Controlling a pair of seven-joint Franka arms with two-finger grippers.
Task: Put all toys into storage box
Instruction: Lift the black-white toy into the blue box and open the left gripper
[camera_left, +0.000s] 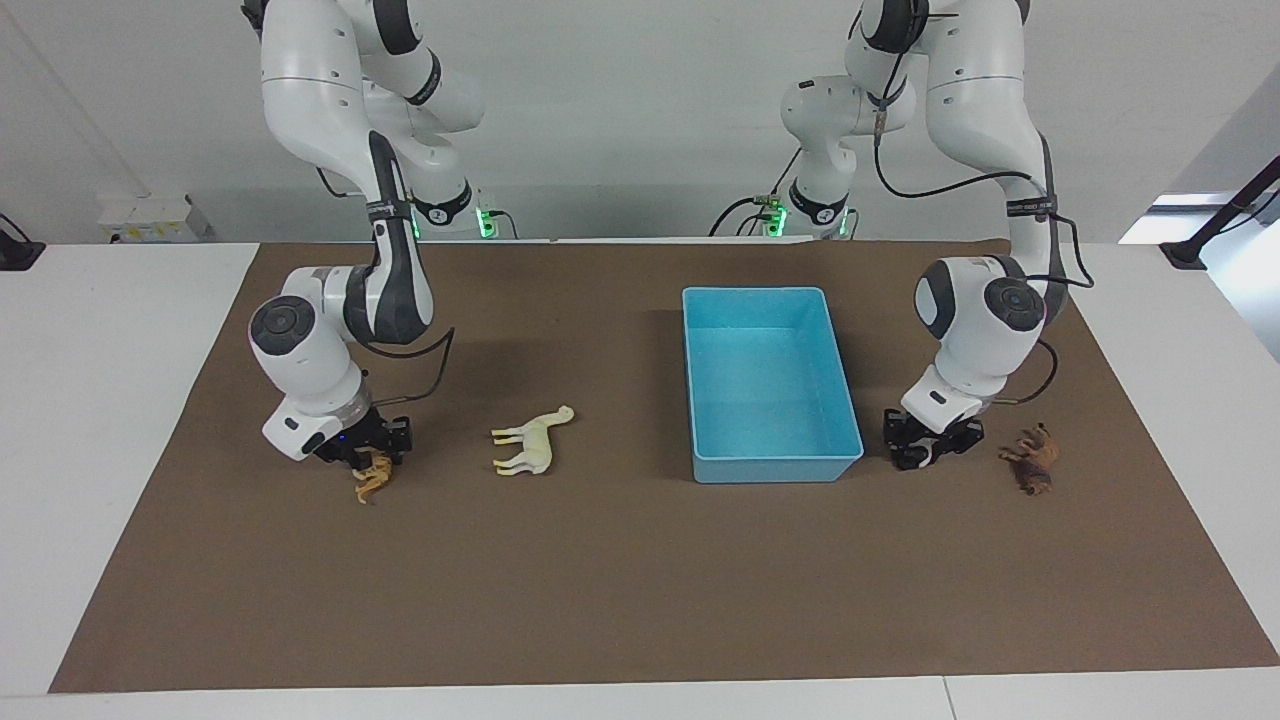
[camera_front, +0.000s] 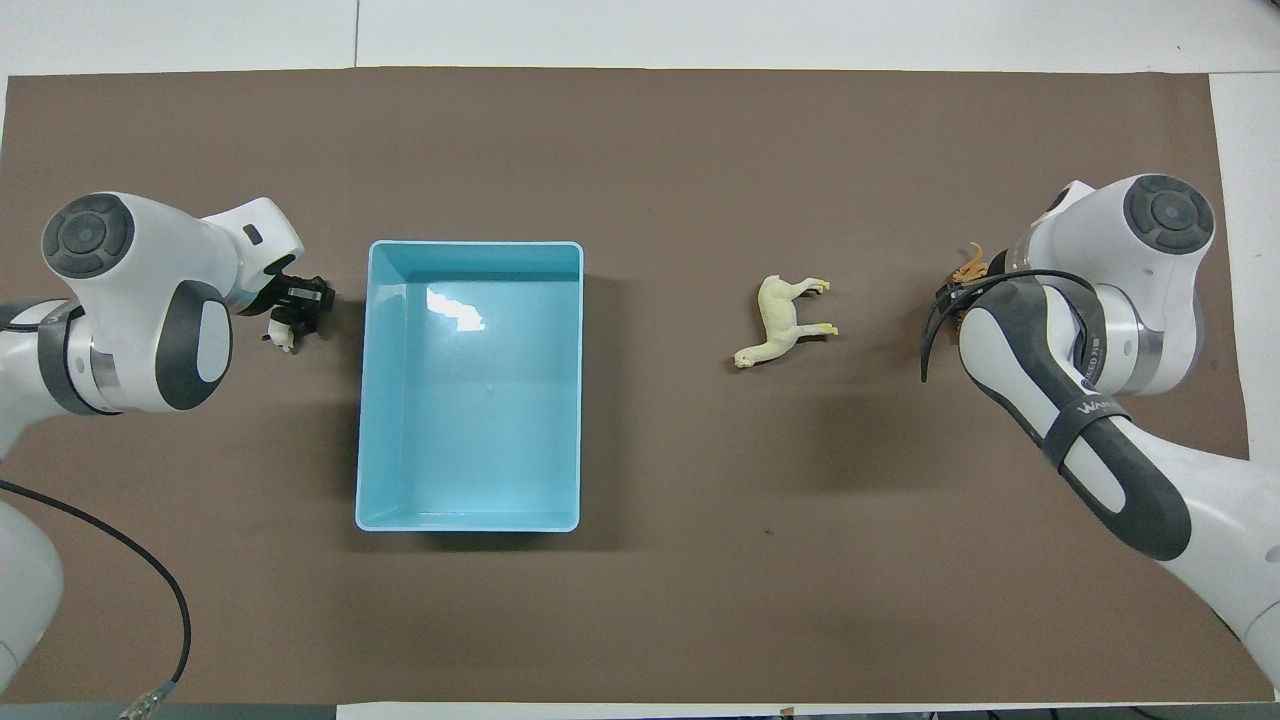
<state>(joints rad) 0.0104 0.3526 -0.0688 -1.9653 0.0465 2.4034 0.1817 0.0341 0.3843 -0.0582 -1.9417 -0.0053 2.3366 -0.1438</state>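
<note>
Brown matting (camera_left: 640, 580) is spread over a white table (camera_left: 100, 400), and both arms are lowered onto it, one at each end.

Toward the right arm's end, the right gripper (camera_left: 368, 448) is set down on the orange cat (camera_left: 372, 482), which lies on its side on the mat. In the facing view its fingers are seen closing around the upper part of the figurine. From overhead this gripper is covered by the arm's wrist, and only a tip of the cat is shown beside that wrist.

Next along, the cream-white horse (camera_left: 530, 445) lies flat on the mat, well apart from both grippers. Its outline is given most plainly by the overhead view.

Nearer the left arm's end, the light blue storage box (camera_left: 775, 467) is placed. No toy is held in it, which is confirmed by the overhead view, where the whole floor is seen.

Just beside the box, the left gripper (camera_left: 928, 448) is down at mat level, its fingers closing in on the black-and-white panda (camera_front: 285, 335). In the facing view the panda is mostly masked by the fingers; from overhead its head is seen sticking out from them.

At the left arm's end of the mat, the dark brown animal (camera_left: 1035, 462) lies near the left gripper, untouched. It is shown in the facing view only, being hidden overhead by the arm.
</note>
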